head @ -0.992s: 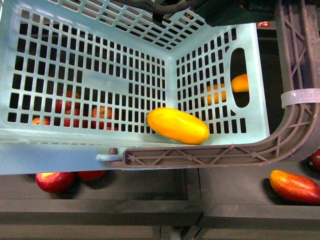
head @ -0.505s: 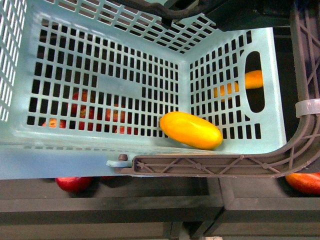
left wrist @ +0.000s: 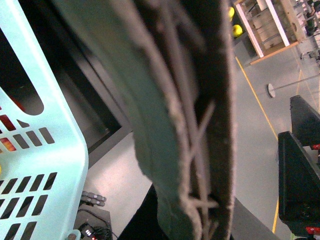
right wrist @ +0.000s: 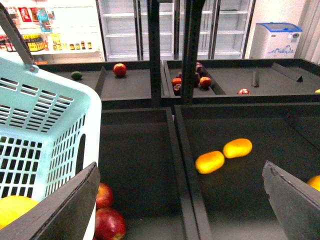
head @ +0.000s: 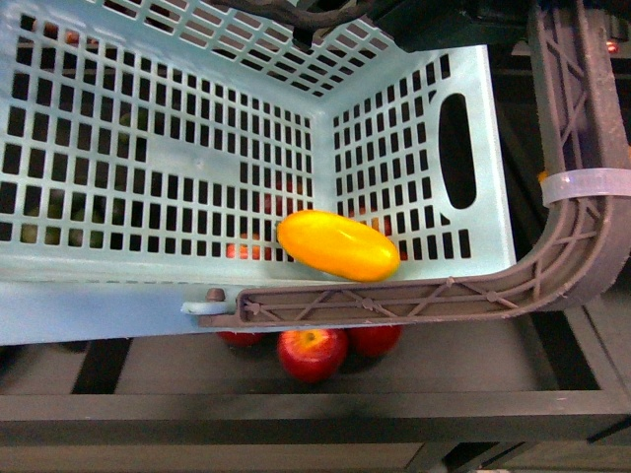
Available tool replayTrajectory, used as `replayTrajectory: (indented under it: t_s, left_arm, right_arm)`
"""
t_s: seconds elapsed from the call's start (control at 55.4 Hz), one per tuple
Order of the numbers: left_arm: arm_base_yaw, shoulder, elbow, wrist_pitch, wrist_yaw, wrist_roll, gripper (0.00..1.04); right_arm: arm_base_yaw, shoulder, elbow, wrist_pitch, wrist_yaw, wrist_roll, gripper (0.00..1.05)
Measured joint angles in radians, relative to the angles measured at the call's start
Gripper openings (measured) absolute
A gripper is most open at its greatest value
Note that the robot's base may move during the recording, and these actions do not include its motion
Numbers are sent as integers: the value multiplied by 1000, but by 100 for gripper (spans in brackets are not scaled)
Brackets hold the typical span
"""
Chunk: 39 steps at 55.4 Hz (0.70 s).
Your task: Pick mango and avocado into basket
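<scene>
- The right tool (right wrist: 180,167) hangs wide open and empty over the dark display bins (right wrist: 140,150). Its two fingers (right wrist: 55,210) are spread well apart and touch nothing.
- The worry here is a wrong pick. The nearest fruit under that open tool is a pair of yellow-orange fruits (right wrist: 210,161) lying side by side in the bin, and the job now calls for the green one.
- I cannot tell how the left tool stands. Its camera is filled by the brown-grey handle (left wrist: 190,125) pressed close against the lens, and only the dark tips of the jaws show, on either side of it.
- If that tool is what carries the basket (head: 148,286), a loose or off-centre hold on the handle could let it swing or tip.
- The mango (head: 337,245) already lies inside the basket, low in the corner near the end wall with the hand slot and just behind the handle. It rests loose on the slotted side, so a sharp tilt could roll it across the basket or out over the rim.
- The avocado (right wrist: 76,75) looks to be the small dark green fruit in a far bin, well apart from the right tool. It is too small to be sure of.
- Red apples (head: 312,352) sit in the bin under the basket, and a low swing could knock them.
</scene>
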Motion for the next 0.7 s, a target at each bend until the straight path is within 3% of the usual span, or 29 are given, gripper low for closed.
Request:
replayTrajectory:
  t_s: [0.703]
  left_arm:
    - [-1, 0, 0, 0, 6, -1, 9]
  right_arm:
    - [0, 2, -3, -1, -1, 0, 97]
